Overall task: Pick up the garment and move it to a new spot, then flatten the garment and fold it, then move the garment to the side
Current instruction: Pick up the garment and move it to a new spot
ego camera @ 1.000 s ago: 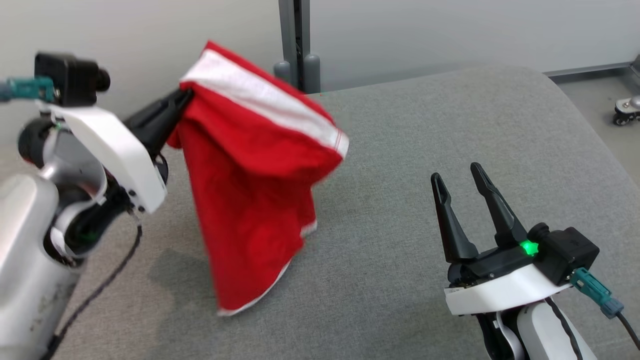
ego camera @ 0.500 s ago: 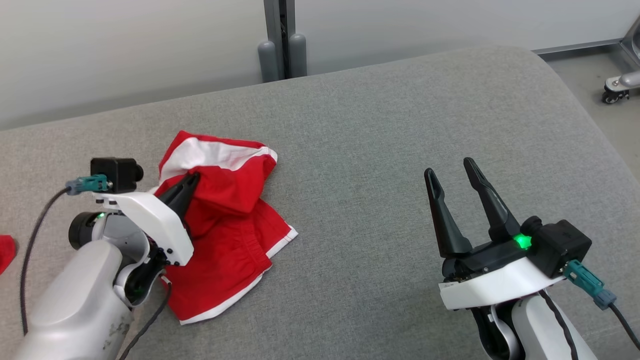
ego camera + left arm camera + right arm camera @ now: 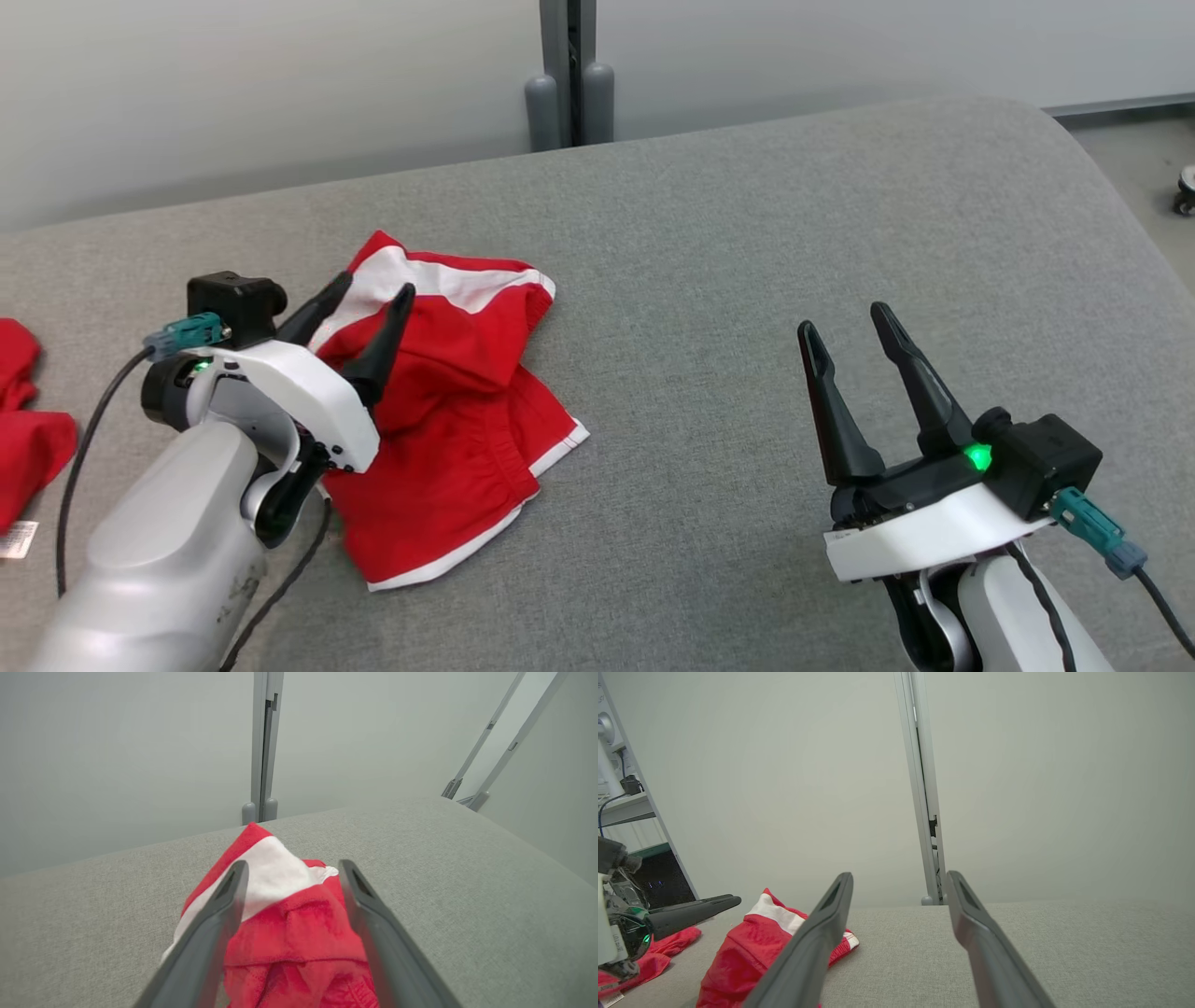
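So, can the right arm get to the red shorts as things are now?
Probably yes. Nothing lies on the grey cushion between the right gripper and the red shorts, and its fingers are open. The left gripper hangs over their left side, so the right edge looks freer.

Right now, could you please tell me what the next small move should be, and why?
Probably bring the right gripper across to the red shorts: they lie bunched under the open left gripper, and flattening likely needs two holds.
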Tool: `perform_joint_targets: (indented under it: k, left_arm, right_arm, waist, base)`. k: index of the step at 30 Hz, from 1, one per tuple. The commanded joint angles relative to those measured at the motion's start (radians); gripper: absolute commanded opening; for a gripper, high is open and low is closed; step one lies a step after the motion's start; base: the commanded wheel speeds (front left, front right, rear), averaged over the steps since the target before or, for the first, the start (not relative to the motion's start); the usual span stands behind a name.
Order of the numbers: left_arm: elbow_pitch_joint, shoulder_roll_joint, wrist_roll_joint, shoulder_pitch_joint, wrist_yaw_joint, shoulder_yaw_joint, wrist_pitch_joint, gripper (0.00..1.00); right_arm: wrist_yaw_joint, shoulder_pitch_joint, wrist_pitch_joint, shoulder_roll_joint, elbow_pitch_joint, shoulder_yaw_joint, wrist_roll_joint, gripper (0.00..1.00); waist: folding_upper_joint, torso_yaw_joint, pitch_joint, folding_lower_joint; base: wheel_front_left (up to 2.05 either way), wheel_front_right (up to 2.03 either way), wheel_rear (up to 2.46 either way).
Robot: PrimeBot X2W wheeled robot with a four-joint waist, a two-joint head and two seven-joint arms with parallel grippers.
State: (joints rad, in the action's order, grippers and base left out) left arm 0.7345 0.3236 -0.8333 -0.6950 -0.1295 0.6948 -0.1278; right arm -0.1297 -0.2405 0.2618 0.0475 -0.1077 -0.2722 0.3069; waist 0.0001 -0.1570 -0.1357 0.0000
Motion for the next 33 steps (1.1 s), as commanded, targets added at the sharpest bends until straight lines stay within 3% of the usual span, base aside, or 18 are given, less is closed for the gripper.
perform_joint_targets:
  k: [1, 6, 12, 19, 23, 26, 33]
  left_arm:
    - [-0.007, 0.015, -0.004, -0.003, -0.001, 0.000, -0.013, 1.00]
    - [-0.054, 0.047, -0.008, 0.039, 0.007, -0.015, -0.071, 1.00]
    - [-0.181, 0.108, 0.005, 0.159, 0.097, -0.064, -0.121, 1.00]
    - [-0.377, 0.147, 0.026, 0.355, 0.225, -0.195, -0.137, 1.00]
    - [-0.508, 0.112, 0.096, 0.487, 0.271, -0.313, -0.137, 1.00]
    - [-0.563, 0.083, 0.143, 0.547, 0.281, -0.374, -0.137, 1.00]
    - [-0.676, -0.044, 0.327, 0.689, 0.251, -0.534, -0.137, 1.00]
  right_arm:
    - [-0.002, 0.010, 0.005, 0.006, -0.003, 0.002, -0.006, 1.00]
    - [-0.002, 0.033, 0.005, 0.021, -0.010, 0.008, -0.007, 1.00]
    - [-0.002, 0.071, 0.005, 0.042, -0.004, 0.022, -0.002, 1.00]
    - [-0.002, 0.110, 0.005, 0.050, 0.009, 0.043, 0.001, 1.00]
    - [-0.002, 0.134, 0.005, 0.052, 0.015, 0.060, 0.002, 1.00]
    - [-0.002, 0.145, 0.005, 0.052, 0.016, 0.065, 0.000, 1.00]
    - [-0.002, 0.165, 0.005, 0.045, 0.021, 0.088, -0.009, 1.00]
  waist:
    - [-0.0001, 0.012, 0.015, 0.0000]
    - [-0.0001, 0.033, 0.053, 0.0000]
    - [-0.0001, 0.057, 0.096, 0.0000]
    - [-0.0001, 0.075, 0.119, 0.0000]
    - [-0.0001, 0.083, 0.122, 0.0000]
    - [-0.0001, 0.086, 0.122, 0.0000]
    - [-0.0001, 0.089, 0.116, 0.0000]
  base:
    - [0.00, 0.00, 0.00]
    - [0.00, 0.00, 0.00]
    - [0.00, 0.00, 0.00]
    - [0.00, 0.00, 0.00]
    - [0.00, 0.00, 0.00]
    - [0.00, 0.00, 0.00]
    - [0.00, 0.00, 0.00]
